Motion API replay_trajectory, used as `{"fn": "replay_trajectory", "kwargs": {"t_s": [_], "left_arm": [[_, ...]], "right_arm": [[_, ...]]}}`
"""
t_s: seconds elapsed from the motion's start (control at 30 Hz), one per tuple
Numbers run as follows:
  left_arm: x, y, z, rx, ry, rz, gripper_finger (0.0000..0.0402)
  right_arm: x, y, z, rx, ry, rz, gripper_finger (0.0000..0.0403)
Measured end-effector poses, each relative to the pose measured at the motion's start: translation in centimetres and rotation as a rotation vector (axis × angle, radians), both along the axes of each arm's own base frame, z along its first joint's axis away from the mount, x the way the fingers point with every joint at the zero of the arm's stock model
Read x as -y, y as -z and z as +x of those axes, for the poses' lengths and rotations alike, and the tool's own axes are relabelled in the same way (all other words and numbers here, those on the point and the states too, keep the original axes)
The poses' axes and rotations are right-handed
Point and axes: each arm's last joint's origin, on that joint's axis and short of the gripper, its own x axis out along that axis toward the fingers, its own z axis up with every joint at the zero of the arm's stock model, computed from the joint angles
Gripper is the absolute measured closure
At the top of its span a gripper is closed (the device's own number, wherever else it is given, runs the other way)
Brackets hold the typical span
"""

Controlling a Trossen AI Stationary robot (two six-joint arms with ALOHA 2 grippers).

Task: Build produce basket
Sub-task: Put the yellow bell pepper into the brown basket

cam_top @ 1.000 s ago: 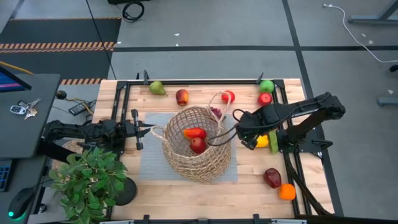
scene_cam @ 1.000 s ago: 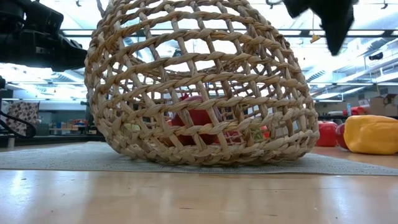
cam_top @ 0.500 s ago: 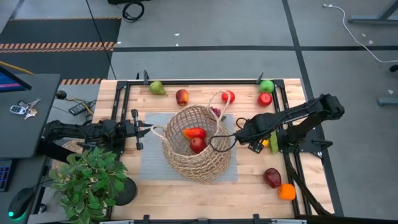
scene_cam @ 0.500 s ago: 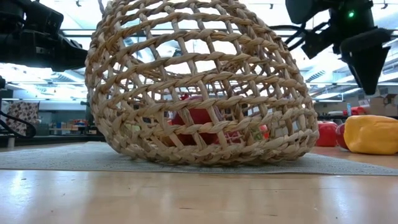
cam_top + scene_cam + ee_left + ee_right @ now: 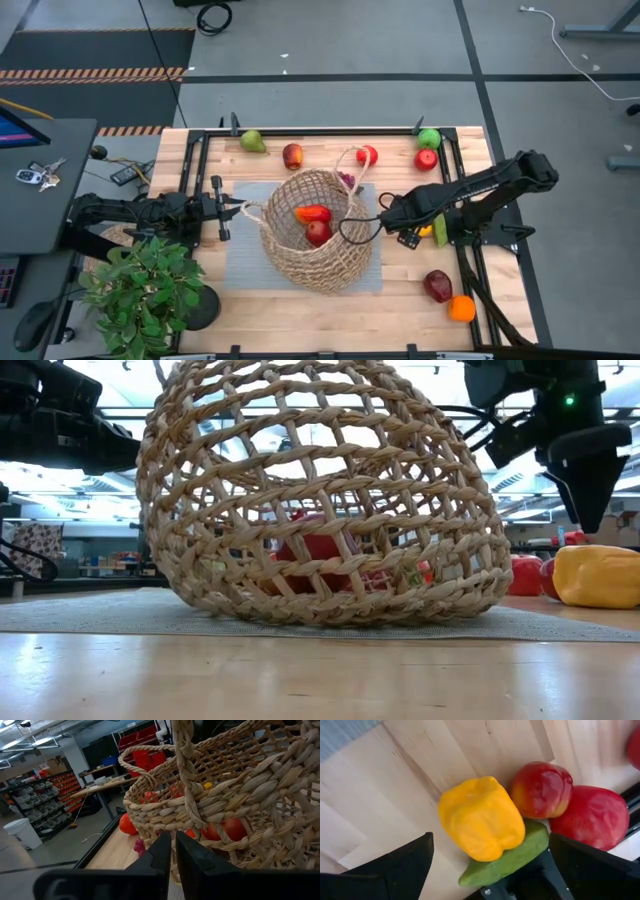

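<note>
High view — tan open-weave basket (image 5: 318,243), left tool (image 5: 236,209) pinched seemingly on its handle, right tool (image 5: 409,229) apart.

Even overhead light leaves only soft shadows on the desk (image 5: 250,300), while the low view is backlit by glaring ceiling lights that silhouette the basket (image 5: 320,500), and the left wrist view blurs its near weave and dark foreground.
</note>
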Motion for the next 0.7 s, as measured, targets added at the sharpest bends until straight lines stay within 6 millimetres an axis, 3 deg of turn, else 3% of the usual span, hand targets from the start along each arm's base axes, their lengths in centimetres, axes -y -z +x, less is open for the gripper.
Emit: {"fn": "replay_trajectory", "kwargs": {"t_s": [0.43,0.7], "left_arm": [[0.0,0.0,0.0,0.000,0.001,0.000,0.0370],[0.0,0.0,0.0,0.000,0.000,0.000,0.0368]], "right_arm": [[0.6,3.9,-1.0,0.014,-0.024,0.014,0.0005],[0.8,5.2,-1.4,0.012,-0.017,0.043,0.0012]]}}
